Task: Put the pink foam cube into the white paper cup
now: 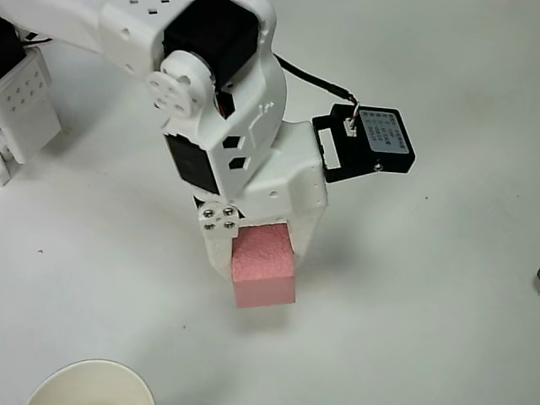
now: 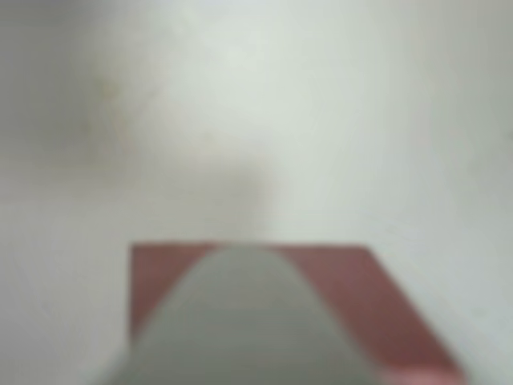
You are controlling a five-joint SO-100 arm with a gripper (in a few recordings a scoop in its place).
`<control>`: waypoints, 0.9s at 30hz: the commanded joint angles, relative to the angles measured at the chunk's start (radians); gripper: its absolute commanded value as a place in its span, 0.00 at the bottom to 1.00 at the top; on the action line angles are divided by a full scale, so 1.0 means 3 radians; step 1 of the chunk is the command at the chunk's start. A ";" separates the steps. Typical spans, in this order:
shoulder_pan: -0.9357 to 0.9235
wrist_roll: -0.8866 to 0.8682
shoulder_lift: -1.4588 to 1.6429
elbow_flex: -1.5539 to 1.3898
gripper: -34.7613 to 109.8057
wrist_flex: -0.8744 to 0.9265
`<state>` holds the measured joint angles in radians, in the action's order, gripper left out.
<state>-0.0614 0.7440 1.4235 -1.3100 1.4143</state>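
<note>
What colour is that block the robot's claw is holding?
Salmon pink. The foam cube shows it best in the overhead view, between the white gripper fingers.

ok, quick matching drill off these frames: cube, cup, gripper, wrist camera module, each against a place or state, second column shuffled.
Things:
1. pink foam cube
2. white paper cup
3. gripper
4. black camera module

Places or states:
A. bottom-left edge of the overhead view, partly cut off
B. shut on the cube
C. sticking out to the right of the arm, cable attached
D. between the fingers, near the picture's centre

Pairs: 1-D, 2-A, 3-B, 4-C
</note>
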 commanded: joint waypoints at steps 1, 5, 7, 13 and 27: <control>-0.0194 0.0000 0.0256 0.0706 0.32 0.0322; -0.0348 0.0000 0.0164 0.1115 0.32 0.0619; -0.0445 -0.0005 0.0123 0.1263 0.32 0.0726; -0.0695 -0.0005 -0.0026 0.1585 0.33 0.0966; -0.1227 0.0066 -0.0445 0.2117 0.33 0.1145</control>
<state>-0.3912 0.7486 1.2701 -0.7992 1.7411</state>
